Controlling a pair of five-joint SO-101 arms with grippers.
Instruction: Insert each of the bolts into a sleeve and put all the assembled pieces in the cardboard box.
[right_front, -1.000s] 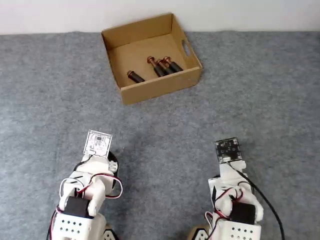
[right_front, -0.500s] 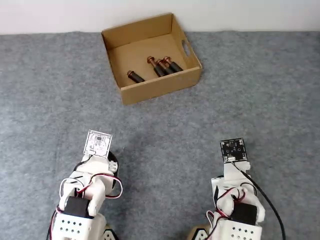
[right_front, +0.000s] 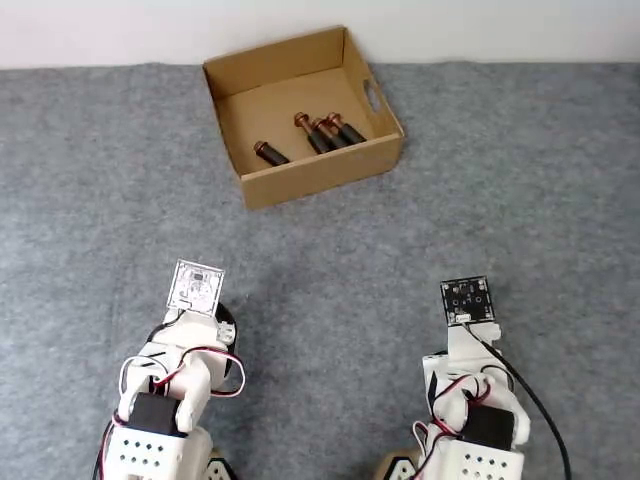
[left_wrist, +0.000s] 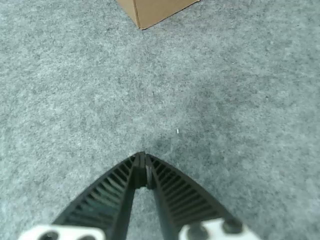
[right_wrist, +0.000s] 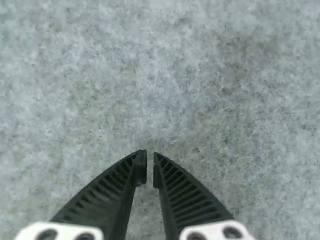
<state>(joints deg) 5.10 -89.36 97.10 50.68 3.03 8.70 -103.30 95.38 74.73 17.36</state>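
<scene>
Toward twelve o'clock on the grey tabletop (right_front: 520, 180), seen from above, sits the cardboard box (right_front: 320, 172). Inside it, a lone piece (right_front: 270, 153) lies toward the box's seven o'clock corner. A cluster of three (right_front: 328, 130) rests side by side toward its three o'clock wall. Each shows a copper-coloured head at one end of a dark sleeve. The left arm (right_front: 165, 395) is folded at seven o'clock and the right arm (right_front: 470, 410) at five o'clock, both well apart from the box. Every bolt and sleeve I can make out lies in the box, so the task looks done or nearly so.

From the left wrist, the left hand (left_wrist: 145, 167) is closed, fingertips touching, with nothing between them. It hangs over bare felt, and a corner of the box (left_wrist: 155, 7) lies far ahead.

From the right wrist, the right hand (right_wrist: 149, 167) is drawn together to a thin slit and holds nothing, with felt beneath it.

As for handling, I judge these pieces stiff, smooth and dense for their size. They look round enough to roll on the felt and to slip from a loose pinch. A sleeve could also slide off its bolt if tipped. The sound hold would be across the sleeve at mid-length, with the piece kept level.
</scene>
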